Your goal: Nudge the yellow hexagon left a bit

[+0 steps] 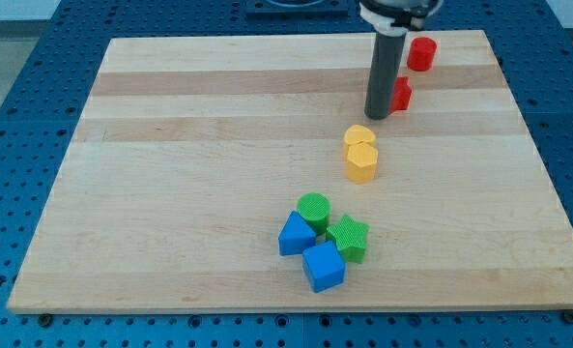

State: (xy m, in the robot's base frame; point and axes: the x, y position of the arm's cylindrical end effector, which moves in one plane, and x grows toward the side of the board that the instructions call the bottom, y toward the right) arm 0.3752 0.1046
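Note:
The yellow hexagon [361,162] stands on the wooden board [189,174] a little right of centre. A second yellow block [359,136], rounded on top, touches its upper side. My tip [378,116] rests on the board just above and slightly right of the two yellow blocks, apart from them. A red block [400,94] sits right behind the rod, touching or nearly touching its right side, partly hidden by it.
A red cylinder [421,53] stands near the board's top right edge. Below centre a cluster holds a green cylinder [313,210], a green star [349,238], a blue triangular block [295,235] and a blue cube [323,266].

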